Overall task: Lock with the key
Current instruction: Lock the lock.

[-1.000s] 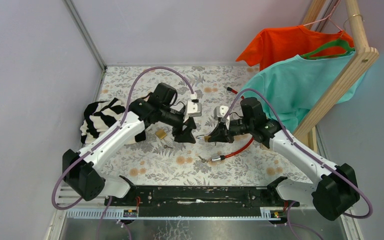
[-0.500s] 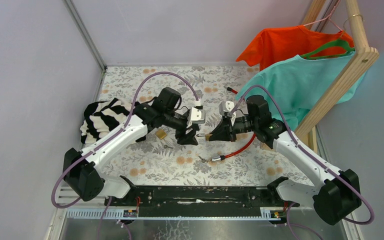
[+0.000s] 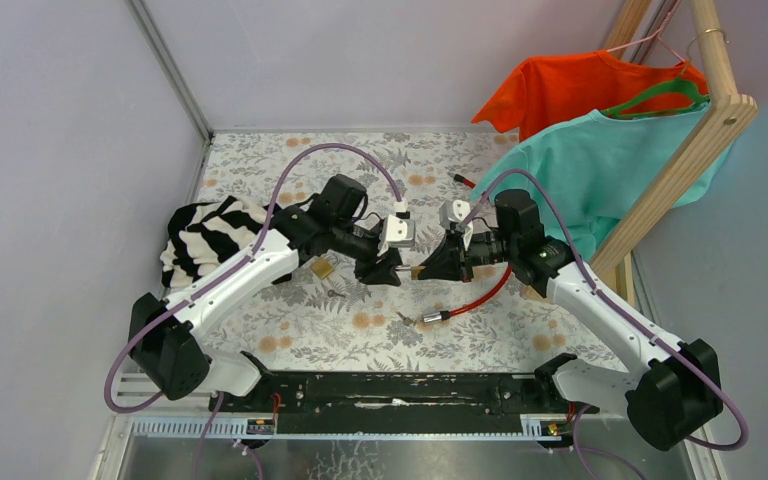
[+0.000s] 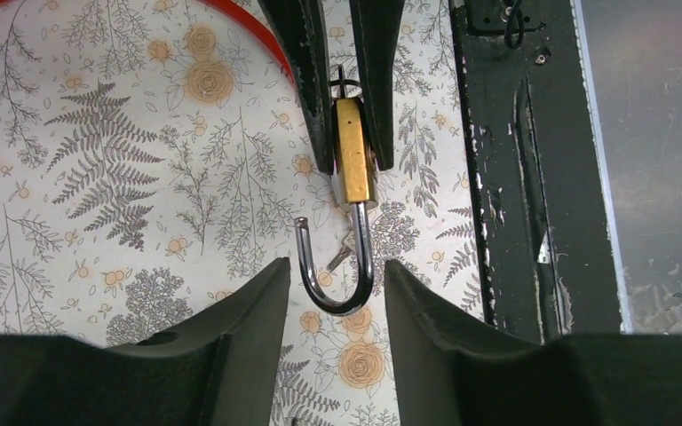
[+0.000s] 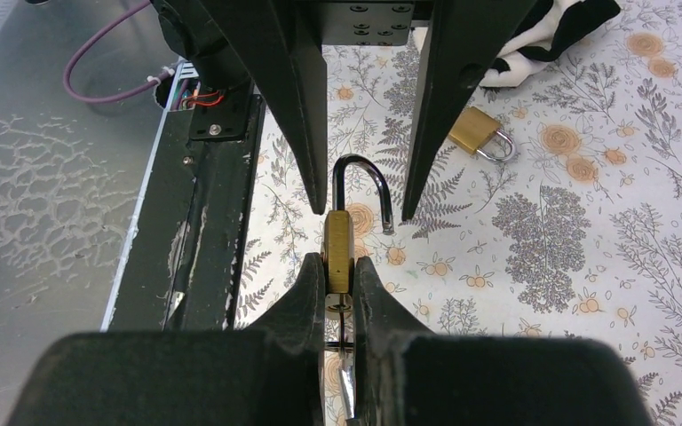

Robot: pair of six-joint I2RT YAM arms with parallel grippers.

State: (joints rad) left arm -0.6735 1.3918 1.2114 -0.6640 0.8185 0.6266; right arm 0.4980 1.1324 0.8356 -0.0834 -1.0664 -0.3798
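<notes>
Top external view: the two arms meet nose to nose over the middle of the floral worktop [image 3: 290, 345], the left claw [image 3: 388, 270] and the right claw [image 3: 428, 270] almost touching.

The right claw is clamped on the body of a brass padlock [image 5: 337, 244], held above the worktop with its shackle [image 5: 361, 185] pointing toward the left arm. The shackle is sprung open: one leg sits in the body and the other ends free.

In the left wrist view the left claw [image 4: 334, 268] is spread apart, one finger on each side of the shackle's curve. A narrow gap shows on both sides, and whether either finger touches the steel cannot be told.

A thin wire ring [image 4: 342, 82] shows at the padlock's keyhole end, between the right claw's fingers. A key sits in the lock.

A few small keys [image 3: 404, 318] lie on the worktop nearer than the claws, just beside the metal end of a red cable [image 3: 482, 294]. A second padlock [image 3: 321, 268], shut, lies to the left of the claws, near a black-and-white striped cloth [image 3: 198, 240]. At the far right a teal shirt [image 3: 600, 170] and an orange shirt [image 3: 570, 85] hang on a wooden rack [image 3: 705, 125].
</notes>
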